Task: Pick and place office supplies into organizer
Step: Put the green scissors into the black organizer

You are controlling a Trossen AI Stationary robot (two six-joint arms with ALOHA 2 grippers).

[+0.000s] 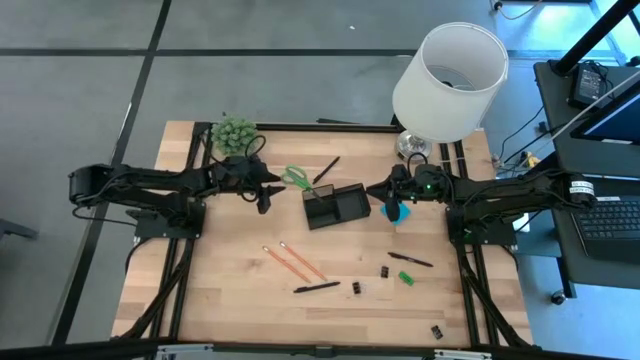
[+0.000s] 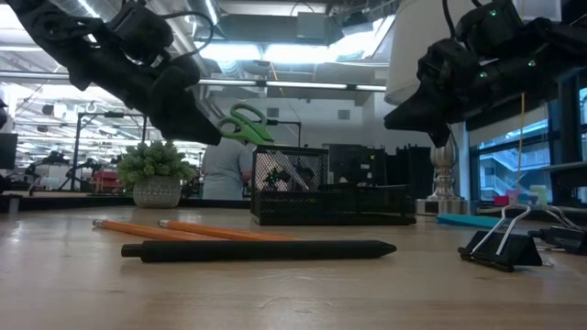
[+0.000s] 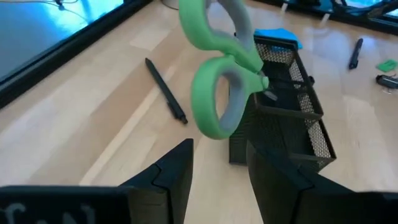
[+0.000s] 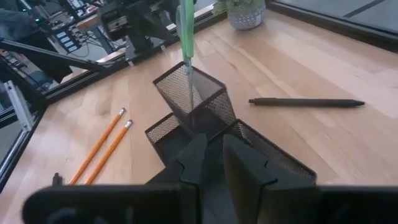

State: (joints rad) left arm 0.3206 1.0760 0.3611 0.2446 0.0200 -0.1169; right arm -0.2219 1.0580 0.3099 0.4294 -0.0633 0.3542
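The green-handled scissors (image 3: 217,81) stand with their blades down in the tall mesh cup of the black organizer (image 1: 335,206). Their handles (image 2: 243,122) lean out over the rim toward my left gripper. My left gripper (image 3: 217,149) is open just short of the handles and touches nothing. My right gripper (image 4: 211,146) hovers slightly open on the organizer's right side, above the blue sticky-note pad (image 1: 395,212), with nothing between its fingers. Two orange pencils (image 1: 290,262), black pens (image 1: 316,288) (image 1: 410,260) (image 3: 165,90), black clips (image 1: 358,288) and a green piece (image 1: 406,278) lie on the table.
A white-shaded lamp (image 1: 450,80) stands at the far right, close behind my right arm. A potted plant (image 1: 233,133) sits at the far left. One clip (image 1: 438,330) lies near the front right corner. The low compartments of the organizer (image 4: 261,155) lie just to the left of my right gripper.
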